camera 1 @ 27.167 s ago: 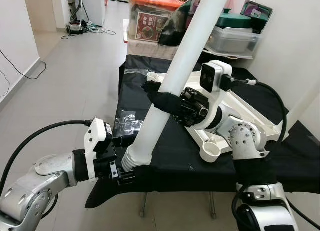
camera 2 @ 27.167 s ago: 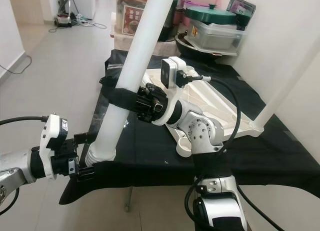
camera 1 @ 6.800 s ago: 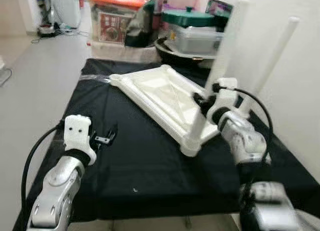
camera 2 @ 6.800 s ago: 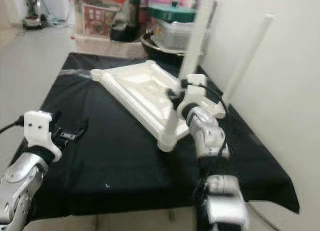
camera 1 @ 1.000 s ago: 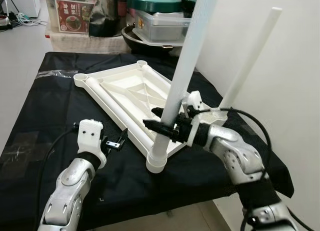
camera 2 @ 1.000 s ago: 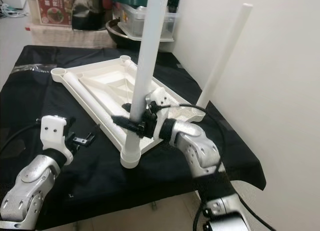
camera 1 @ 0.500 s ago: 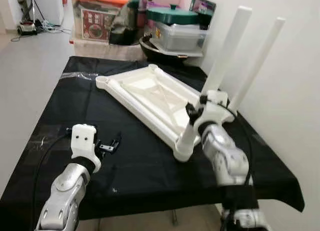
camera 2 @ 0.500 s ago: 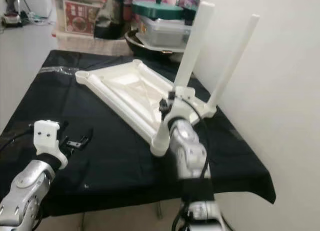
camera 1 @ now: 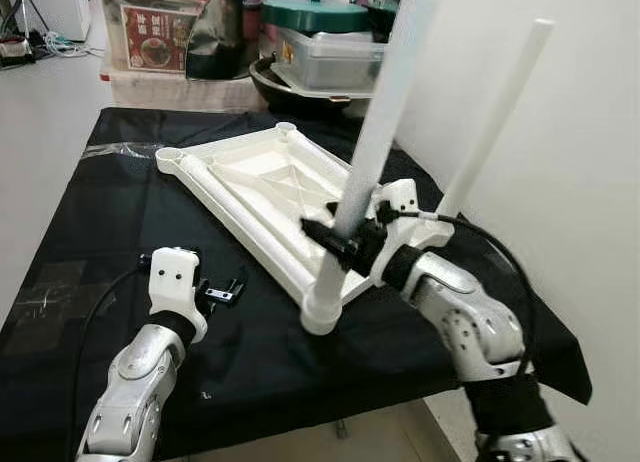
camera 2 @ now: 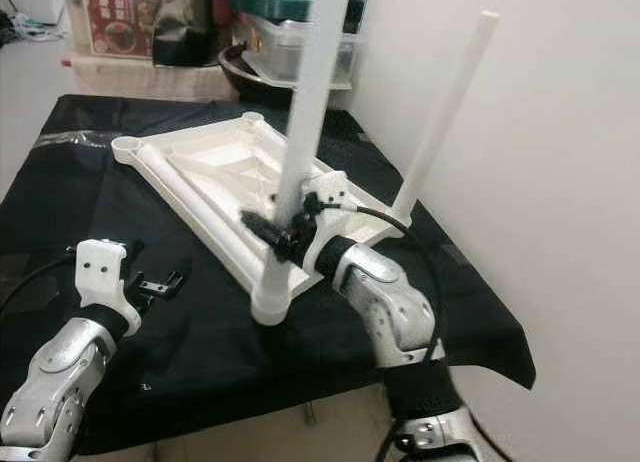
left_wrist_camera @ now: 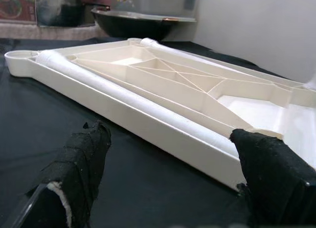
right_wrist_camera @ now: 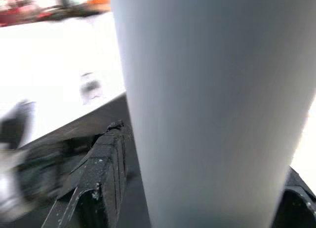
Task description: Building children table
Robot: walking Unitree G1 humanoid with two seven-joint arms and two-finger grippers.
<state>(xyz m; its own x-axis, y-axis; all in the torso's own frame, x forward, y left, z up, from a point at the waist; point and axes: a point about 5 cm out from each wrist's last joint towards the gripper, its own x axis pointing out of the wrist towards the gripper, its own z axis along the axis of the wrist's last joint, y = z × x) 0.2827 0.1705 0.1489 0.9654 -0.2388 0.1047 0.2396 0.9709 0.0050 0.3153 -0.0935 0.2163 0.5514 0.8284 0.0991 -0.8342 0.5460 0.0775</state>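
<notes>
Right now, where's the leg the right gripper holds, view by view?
Left eye: leg right of centre, rising from the tabletop's near corner.
Right eye: leg centre, same corner.
Left wrist: not in it.
Right wrist: leg close up between the right gripper's fingers.
Shared landmark: white tabletop.

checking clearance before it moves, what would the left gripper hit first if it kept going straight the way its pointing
Most likely the near long side rail of the upturned white tabletop. The left gripper is open and aimed at it across bare black cloth. The gap between them is hard to judge.
</notes>
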